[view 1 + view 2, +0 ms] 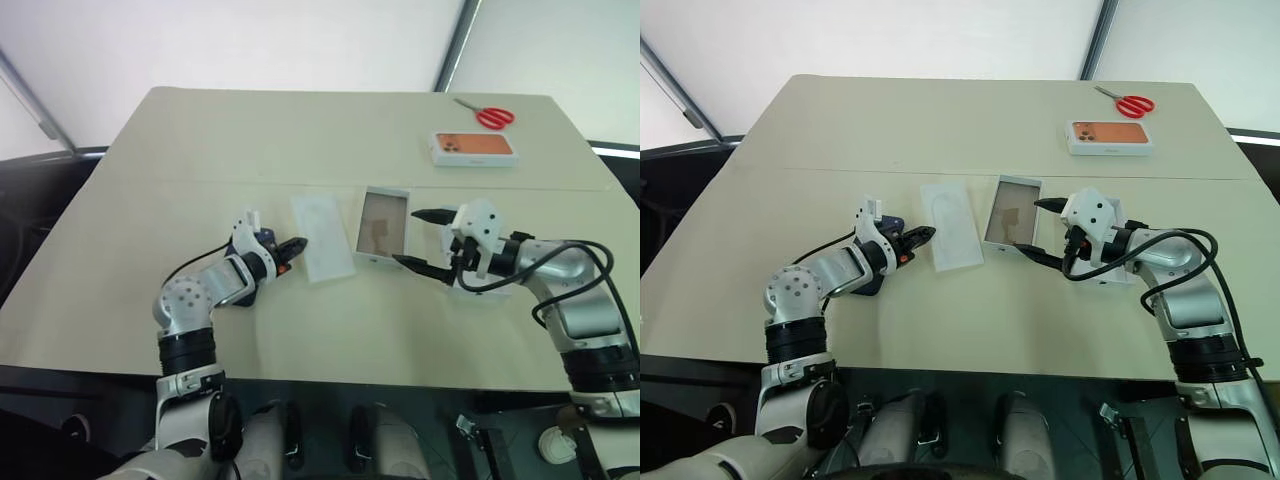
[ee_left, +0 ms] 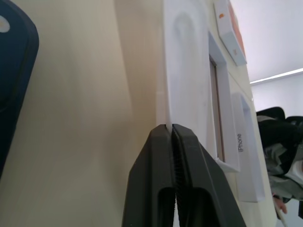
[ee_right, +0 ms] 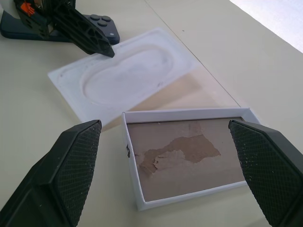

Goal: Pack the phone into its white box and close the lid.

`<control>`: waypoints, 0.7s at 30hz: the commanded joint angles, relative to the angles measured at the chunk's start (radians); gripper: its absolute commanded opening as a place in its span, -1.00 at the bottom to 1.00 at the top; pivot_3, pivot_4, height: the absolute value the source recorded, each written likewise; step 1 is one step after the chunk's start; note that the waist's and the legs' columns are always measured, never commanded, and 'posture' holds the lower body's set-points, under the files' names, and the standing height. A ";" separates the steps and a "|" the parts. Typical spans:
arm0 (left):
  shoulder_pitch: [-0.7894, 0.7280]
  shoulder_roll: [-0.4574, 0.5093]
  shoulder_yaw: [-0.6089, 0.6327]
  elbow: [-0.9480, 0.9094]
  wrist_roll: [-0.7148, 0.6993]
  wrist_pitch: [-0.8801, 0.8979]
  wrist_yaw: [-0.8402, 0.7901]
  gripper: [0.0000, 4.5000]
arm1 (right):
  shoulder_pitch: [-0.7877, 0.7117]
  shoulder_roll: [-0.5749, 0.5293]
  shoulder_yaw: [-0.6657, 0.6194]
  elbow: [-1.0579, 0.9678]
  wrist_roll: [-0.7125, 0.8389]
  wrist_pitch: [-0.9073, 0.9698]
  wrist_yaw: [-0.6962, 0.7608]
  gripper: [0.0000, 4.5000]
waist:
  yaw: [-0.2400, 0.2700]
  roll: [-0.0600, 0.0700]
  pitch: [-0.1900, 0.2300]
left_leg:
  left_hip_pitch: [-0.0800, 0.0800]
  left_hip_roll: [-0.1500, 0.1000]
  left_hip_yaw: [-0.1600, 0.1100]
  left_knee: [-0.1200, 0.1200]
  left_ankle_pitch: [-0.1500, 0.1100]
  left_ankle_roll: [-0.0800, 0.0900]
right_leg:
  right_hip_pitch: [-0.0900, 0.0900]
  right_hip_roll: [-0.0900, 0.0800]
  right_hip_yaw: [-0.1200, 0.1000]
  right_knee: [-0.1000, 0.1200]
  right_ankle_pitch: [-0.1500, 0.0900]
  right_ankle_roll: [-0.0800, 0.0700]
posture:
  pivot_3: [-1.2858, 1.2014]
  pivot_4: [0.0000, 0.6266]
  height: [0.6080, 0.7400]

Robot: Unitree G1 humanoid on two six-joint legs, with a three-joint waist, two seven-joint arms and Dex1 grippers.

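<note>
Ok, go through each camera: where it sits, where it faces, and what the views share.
Head stereo pair: looks forward and down at the table, both arms in frame.
Left wrist: looks along the left end effector, shut on the white insert's edge.
Right wrist: looks between the open fingers of the right end effector at the white box.
Shared: all show the insert, the box and the phone.

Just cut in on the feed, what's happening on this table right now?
The left gripper is shut on the edge of the thin white insert. The right gripper stands open beside the white box, which has nothing in it. The phone lies on the table by the left arm, not yet packed. The lid sits under the right arm.
</note>
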 commanded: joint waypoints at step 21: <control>-0.148 0.179 0.075 0.004 -0.132 0.013 0.048 -0.98 | -0.181 0.092 0.162 0.152 -0.036 0.199 0.057 1.00 | -0.002 -0.004 0.002 | -0.001 0.000 0.000 0.000 0.000 0.000 | -0.001 0.000 0.000 0.000 0.000 0.000 | 0.03 -0.52 0.96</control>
